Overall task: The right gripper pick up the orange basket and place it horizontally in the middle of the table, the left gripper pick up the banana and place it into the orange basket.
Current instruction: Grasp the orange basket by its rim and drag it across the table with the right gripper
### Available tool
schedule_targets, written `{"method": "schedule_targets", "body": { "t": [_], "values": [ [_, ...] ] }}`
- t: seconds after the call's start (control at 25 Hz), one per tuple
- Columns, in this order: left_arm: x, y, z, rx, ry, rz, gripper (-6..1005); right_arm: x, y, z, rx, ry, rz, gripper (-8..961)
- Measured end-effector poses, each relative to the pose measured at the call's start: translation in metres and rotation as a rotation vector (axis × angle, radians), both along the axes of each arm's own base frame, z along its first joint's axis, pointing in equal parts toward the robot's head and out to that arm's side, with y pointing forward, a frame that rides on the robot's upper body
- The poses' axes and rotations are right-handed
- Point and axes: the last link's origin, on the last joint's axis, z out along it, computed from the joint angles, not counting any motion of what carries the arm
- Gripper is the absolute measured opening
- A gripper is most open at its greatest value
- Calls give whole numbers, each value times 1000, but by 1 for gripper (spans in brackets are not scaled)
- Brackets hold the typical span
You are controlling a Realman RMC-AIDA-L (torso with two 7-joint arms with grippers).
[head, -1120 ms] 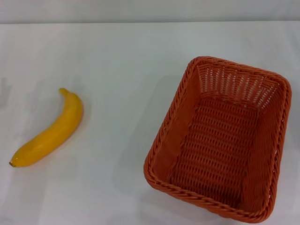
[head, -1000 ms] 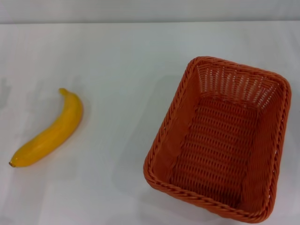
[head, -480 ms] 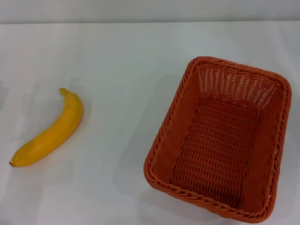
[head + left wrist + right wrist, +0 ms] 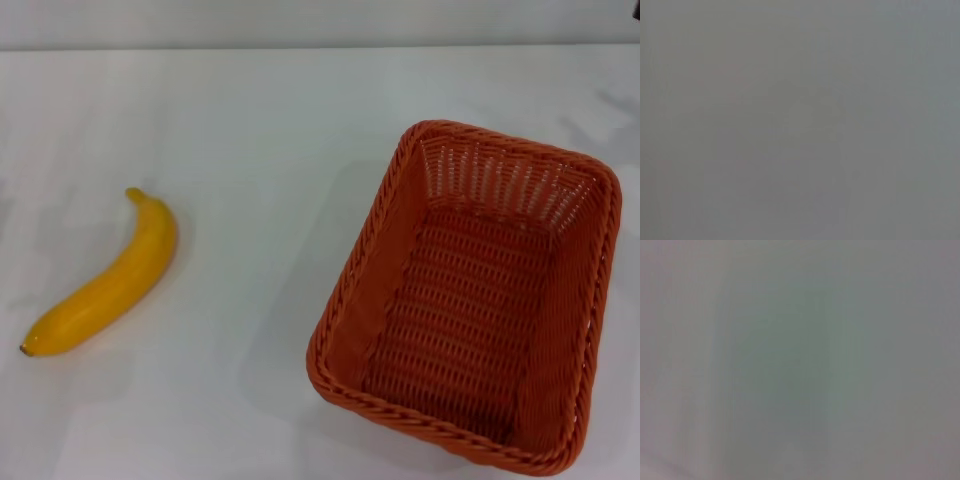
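Note:
The orange basket stands upright and empty on the right of the white table in the head view, its long side running away from me and slightly skewed. The yellow banana lies flat at the left, well apart from the basket, dark tip toward the near left. A gripper's dark tip just shows at the top right corner of the head view. Both wrist views give only a plain grey surface, with no fingers or objects in them.
The table's far edge runs along the top of the head view. Bare tabletop lies between the banana and the basket and beyond both of them. The basket's near rim reaches almost to the bottom of the head view.
Banana and basket have not moved. A faint shadow at the table's left edge has faded, and faint shadows now show on the table at the far right.

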Motion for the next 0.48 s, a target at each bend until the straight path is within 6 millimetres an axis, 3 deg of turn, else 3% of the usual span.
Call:
{"method": "schedule_targets", "body": {
  "t": [0.24, 0.48],
  "values": [
    [-3, -5, -1, -11, -5, 3, 873, -53, 32, 13, -378, -203, -38, 751],
    [3, 1, -4, -32, 3, -21, 871, -93, 43, 6, -642, -378, -92, 750]
  ]
}}
